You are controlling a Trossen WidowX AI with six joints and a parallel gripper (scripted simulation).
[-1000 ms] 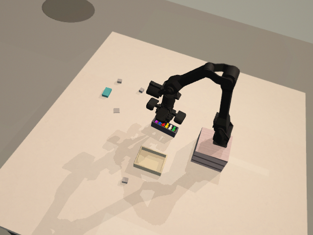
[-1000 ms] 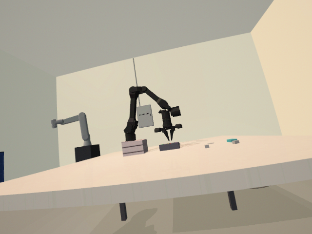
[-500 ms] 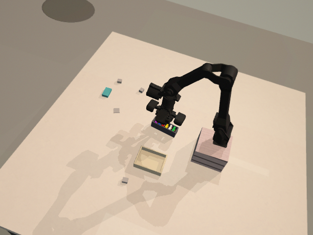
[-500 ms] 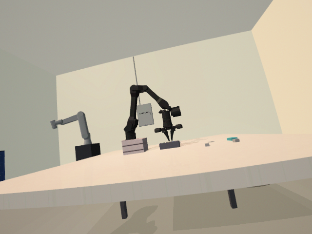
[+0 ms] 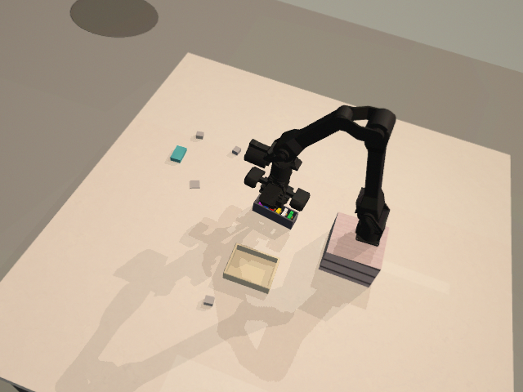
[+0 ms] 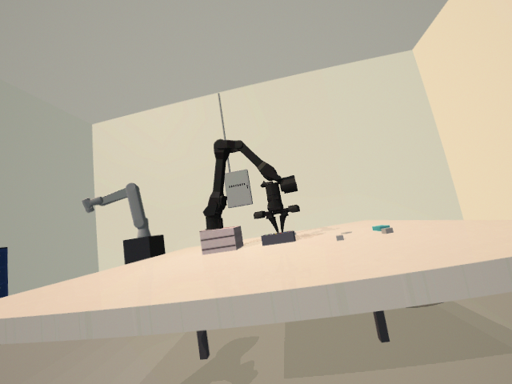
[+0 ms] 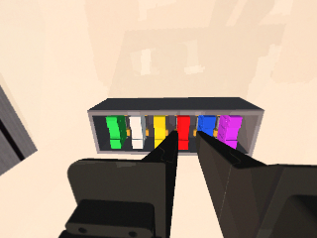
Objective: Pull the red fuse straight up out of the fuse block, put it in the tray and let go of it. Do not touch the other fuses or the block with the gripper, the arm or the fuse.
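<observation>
The fuse block [image 5: 274,217] [image 6: 278,238] [image 7: 173,103] is a dark open box. The red fuse [image 5: 271,209] [image 7: 183,125] stands upright in its row, between the yellow fuse [image 7: 158,129] and the blue fuse [image 7: 206,124]. My gripper [image 6: 279,232] [image 7: 187,134] points down just over the block, open by a narrow gap. In the wrist view its fingertips appear on either side of the red fuse's near part; contact cannot be told. The right finger hides part of the blue fuse. The tray [image 5: 245,282] is beige and empty.
Green [image 7: 115,131], white [image 7: 137,131] and magenta [image 7: 230,129] fuses also stand in the block. The arm's pinkish layered base [image 5: 352,268] [image 6: 220,241] is beside it. A teal box [image 5: 178,153] [image 6: 380,227] and several small grey blocks lie farther off.
</observation>
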